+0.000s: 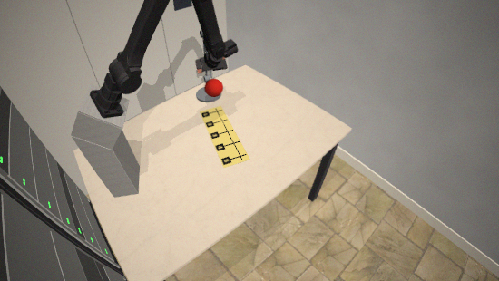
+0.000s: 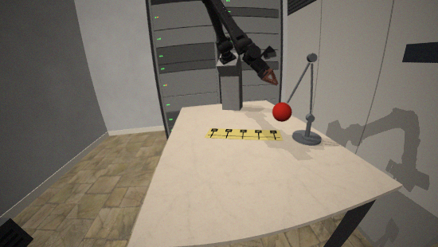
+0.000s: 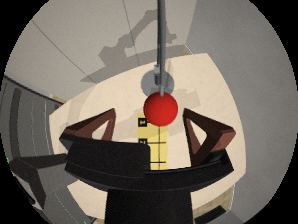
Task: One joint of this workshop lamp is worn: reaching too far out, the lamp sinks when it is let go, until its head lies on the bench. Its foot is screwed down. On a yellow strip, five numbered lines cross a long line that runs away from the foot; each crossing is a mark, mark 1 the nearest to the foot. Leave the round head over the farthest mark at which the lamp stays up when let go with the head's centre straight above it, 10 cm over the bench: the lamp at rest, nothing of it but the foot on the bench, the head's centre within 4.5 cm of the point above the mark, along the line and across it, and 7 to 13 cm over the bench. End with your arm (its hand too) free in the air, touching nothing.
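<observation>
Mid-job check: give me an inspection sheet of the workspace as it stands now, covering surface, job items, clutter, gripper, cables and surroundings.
Surface: pale bench on dark legs; arm shadows fall across it.
Job items: lamp with grey round foot on the bench, jointed grey rods, red round head hanging in the air near the foot, short of the strip's nearest mark. Yellow strip with five numbered lines lies flat.
Clutter: nothing seen besides the grey pedestal carrying the arm.
Gripper: gripper open, empty, above and behind the head, not touching it.
Cables: nothing seen.
Surroundings: server rack with green lights, grey walls, stone-tile floor.
</observation>
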Controlling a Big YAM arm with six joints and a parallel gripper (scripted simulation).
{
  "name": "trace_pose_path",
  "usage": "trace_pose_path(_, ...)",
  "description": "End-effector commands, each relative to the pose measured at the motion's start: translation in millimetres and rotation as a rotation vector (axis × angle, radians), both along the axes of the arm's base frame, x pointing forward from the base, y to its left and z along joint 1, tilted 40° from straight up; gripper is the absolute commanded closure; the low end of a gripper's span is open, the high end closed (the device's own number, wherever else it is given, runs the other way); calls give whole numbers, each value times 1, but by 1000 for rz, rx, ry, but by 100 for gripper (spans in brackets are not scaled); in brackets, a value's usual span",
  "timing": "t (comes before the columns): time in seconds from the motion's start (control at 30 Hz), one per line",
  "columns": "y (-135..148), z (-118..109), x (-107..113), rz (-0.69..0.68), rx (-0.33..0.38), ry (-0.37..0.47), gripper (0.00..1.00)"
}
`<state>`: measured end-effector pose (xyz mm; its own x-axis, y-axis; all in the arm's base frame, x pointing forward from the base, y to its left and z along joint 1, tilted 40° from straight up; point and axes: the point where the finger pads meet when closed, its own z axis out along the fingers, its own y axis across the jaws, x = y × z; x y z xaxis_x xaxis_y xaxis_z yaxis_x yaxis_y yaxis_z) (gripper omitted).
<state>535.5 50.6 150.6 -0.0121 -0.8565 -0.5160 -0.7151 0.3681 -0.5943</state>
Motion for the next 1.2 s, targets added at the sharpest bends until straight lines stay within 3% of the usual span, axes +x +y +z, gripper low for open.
trace_pose_path(0.0,15,11,19,17,4,-40,0)
trace_pose_path(1.17,27,-59,53,17,-21,13,0)
